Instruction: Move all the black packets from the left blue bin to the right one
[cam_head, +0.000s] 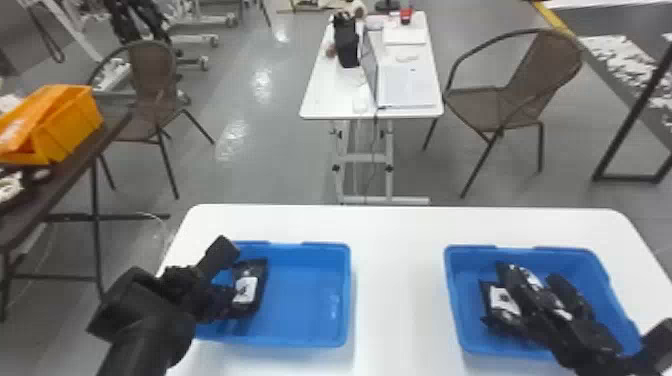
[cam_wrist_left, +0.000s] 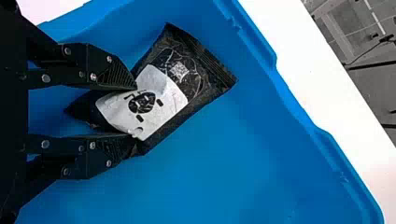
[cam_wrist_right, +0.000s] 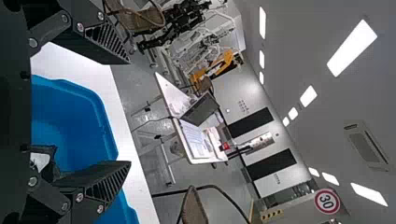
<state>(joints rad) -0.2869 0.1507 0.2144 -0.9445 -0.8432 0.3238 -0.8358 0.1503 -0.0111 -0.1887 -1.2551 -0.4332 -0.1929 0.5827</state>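
Because the left bin (cam_head: 306, 300) has a packet (cam_wrist_left: 169, 84) at the tips of the left gripper (cam_wrist_left: 135, 112), the step in hand looks like the pick. The packet is inside the bin, toward its left side, with its pale label (cam_wrist_left: 156, 105) facing the wrist camera. The gripper's fingers stand partway apart and appear to pinch it near one end, one on each side, with the far end reaching out beyond the tips. How firm that hold is remains hard to judge.

In the right bin (cam_head: 452, 300) lie several packets (cam_head: 502, 302), heaped and overlapping, partly covered by the right arm (cam_head: 585, 335). The right gripper (cam_wrist_right: 130, 113) is near that bin, its fingers spread wide with nothing between them. Both bins rest on the white table (cam_head: 400, 280), well apart.

The task seems close to done, as this may be the last packet to shift, though the left arm (cam_head: 155, 325) could hide another. The next move calls for a secure squeeze and a straight lift, high enough for the hanging end to pass over the rim, then a carry across the table. The packet looks soft and slippery, so an end grip could let it swing or slide out. Before the release, the right arm probably needs to be out of the way.
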